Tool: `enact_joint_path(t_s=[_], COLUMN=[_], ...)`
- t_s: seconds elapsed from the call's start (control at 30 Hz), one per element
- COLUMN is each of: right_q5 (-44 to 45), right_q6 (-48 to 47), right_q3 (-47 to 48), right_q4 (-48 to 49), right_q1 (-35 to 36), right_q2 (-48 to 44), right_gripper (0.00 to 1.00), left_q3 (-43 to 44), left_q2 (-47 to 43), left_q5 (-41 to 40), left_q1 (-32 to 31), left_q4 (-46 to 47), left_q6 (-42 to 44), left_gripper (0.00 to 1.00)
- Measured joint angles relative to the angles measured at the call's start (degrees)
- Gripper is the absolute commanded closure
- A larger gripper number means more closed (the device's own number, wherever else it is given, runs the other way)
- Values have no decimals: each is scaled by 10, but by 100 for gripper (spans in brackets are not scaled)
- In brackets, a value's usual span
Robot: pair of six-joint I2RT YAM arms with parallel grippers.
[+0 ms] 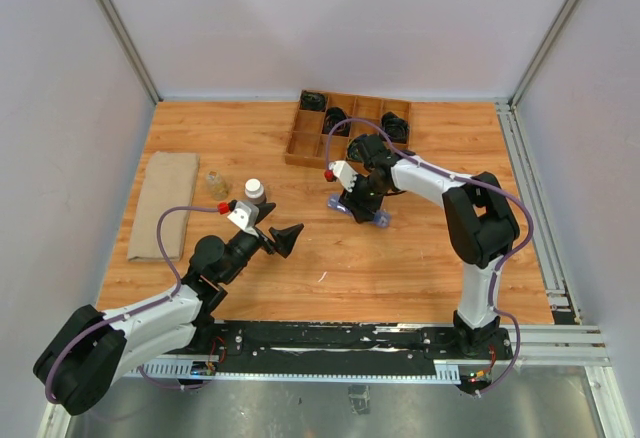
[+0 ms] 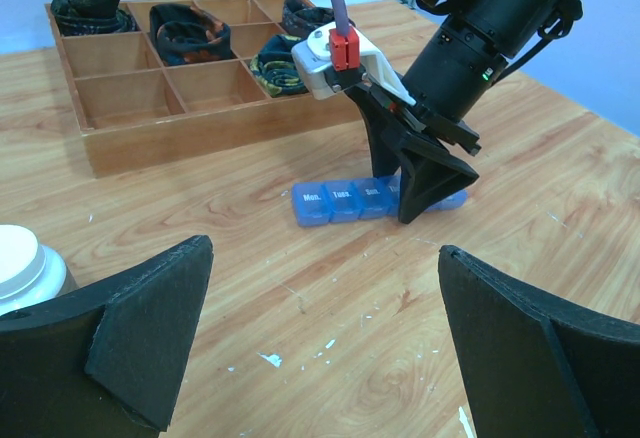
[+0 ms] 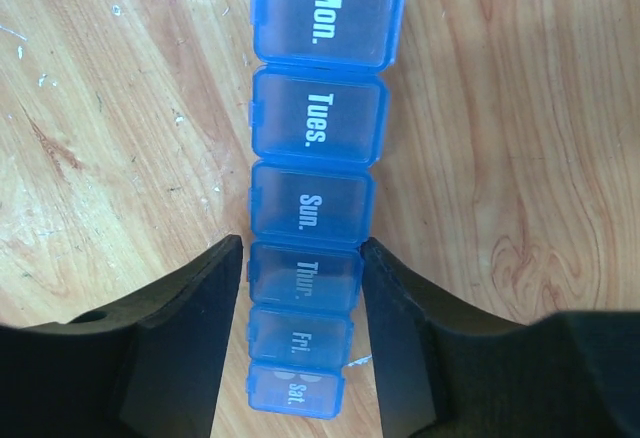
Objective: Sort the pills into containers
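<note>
One organizer (image 3: 315, 128) is counted, with six lidded compartments showing. One tray (image 2: 180, 136), four fabric rolls (image 2: 85, 8) (image 2: 190, 33) (image 2: 280, 68) (image 2: 305, 13), one capped bottle (image 1: 254, 191), one clear jar (image 1: 215, 182), one cloth (image 1: 165, 205) and two arms (image 1: 150, 318) (image 1: 480, 218) are recorded.

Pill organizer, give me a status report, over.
Left gripper open, hovering clear. Right gripper straddling pill organizer at the Thur. cell, grip unconfirmed. Visible lids shut. Nothing blocking.

I see bare tabletop (image 1: 400, 268) between my left gripper (image 2: 325, 248) and the pill organizer (image 3: 318, 118). A white-capped bottle (image 2: 20, 258) crowds its left finger. My right gripper (image 3: 303, 253) straddles the strip, and the wooden tray (image 2: 200, 133) sits farther back.
</note>
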Motion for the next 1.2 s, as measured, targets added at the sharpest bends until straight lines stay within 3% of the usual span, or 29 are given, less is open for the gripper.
enact_joint_path(t_s=[0.13, 0.27, 0.5, 0.73, 1.0, 1.2], right_q5=[0, 0, -37, -100, -108, -108], right_q6=[2, 2, -23, -89, -160, -181], right_q3=[0, 0, -14, -54, -84, -89], right_q4=[0, 0, -3, -30, -53, -57], right_q1=[0, 0, 0, 6, 64, 97], right_q2=[-1, -6, -45, -113, -159, -194], right_gripper=[71, 79, 83, 85, 85, 85], left_q3=[0, 0, 0, -30, -33, -33], left_q2=[0, 0, -5, -7, -18, -13], left_q5=[0, 0, 6, 47, 47, 46], left_q1=[0, 0, 0, 0, 0, 0], left_q4=[0, 0, -2, 58, 56, 36], left_q6=[0, 0, -31, -203, -418, -478], left_gripper=[1, 1, 2, 4, 5, 6])
